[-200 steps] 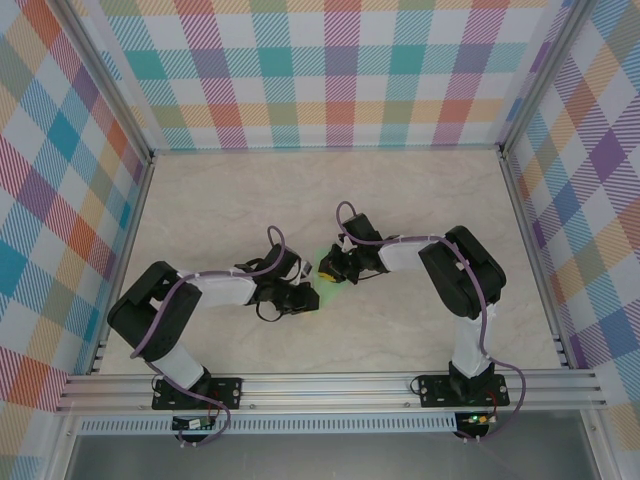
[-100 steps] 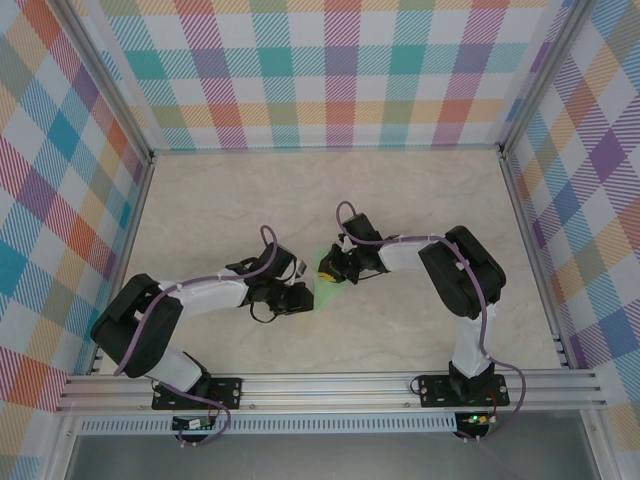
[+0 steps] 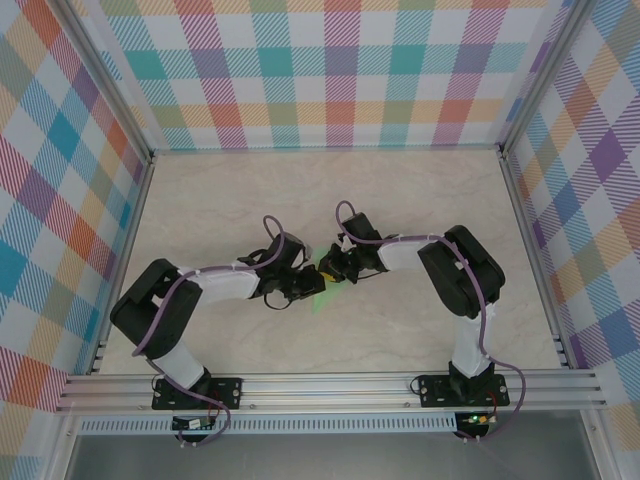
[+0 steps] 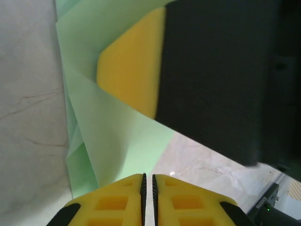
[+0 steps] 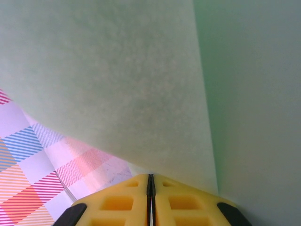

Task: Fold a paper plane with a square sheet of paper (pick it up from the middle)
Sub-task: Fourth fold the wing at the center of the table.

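Checkered walls (image 3: 340,80) ring table (image 3: 250,200); right gripper (image 3: 327,267) covers green paper (image 4: 117,136).

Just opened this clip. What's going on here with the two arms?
The two arms meet at the middle of the table, working on a pale mint-green sheet of paper that is already partly folded. The right gripper has its jaws slightly open at the sheet, which rises right in front of its camera. The left gripper is slightly open too, closing near a lower edge.

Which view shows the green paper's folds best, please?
The left wrist view: the paper shows layered folds and edges. The right wrist view gives a close, plain surface; the top view, a small sliver.
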### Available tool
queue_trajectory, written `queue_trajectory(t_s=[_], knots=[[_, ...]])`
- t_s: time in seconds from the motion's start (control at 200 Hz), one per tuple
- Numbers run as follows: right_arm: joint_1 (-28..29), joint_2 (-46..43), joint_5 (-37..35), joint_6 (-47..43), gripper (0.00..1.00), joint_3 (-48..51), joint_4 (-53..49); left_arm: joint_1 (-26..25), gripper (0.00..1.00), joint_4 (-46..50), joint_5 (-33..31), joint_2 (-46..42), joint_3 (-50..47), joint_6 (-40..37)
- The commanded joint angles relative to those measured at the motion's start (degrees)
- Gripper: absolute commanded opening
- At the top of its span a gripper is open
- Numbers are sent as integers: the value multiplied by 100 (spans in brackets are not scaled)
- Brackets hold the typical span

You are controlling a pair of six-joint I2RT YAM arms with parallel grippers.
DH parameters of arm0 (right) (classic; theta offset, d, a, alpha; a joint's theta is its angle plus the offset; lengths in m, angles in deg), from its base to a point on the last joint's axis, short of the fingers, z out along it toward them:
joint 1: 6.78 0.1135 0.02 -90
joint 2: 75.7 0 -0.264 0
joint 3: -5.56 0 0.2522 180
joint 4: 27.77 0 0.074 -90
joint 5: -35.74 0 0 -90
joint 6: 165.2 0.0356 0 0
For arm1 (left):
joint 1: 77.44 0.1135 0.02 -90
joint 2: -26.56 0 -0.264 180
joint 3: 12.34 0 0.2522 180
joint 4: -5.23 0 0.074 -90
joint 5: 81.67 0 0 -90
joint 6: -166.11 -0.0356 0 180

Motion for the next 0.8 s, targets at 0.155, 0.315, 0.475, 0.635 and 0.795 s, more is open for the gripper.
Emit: queue_trajectory(t_s=[0.155,0.315,0.475,0.635,0.795], knots=[[21,412,-381,64,12,116,-451,-10,7,107,-824,295,-155,185],[1,182,-481,-157,12,-114,-726,-10,3,227,-958,201,-631,237],[-105,-232,-485,-481,13,-439,-950,-10,1,332,-932,44,-927,51],[-129,-722,-545,-921,10,-527,-1068,-10,0,460,-841,-32,-986,-241],[-1,-784,-262,-865,0,-222,-554,-10,0,411,-721,-41,-943,-350]])
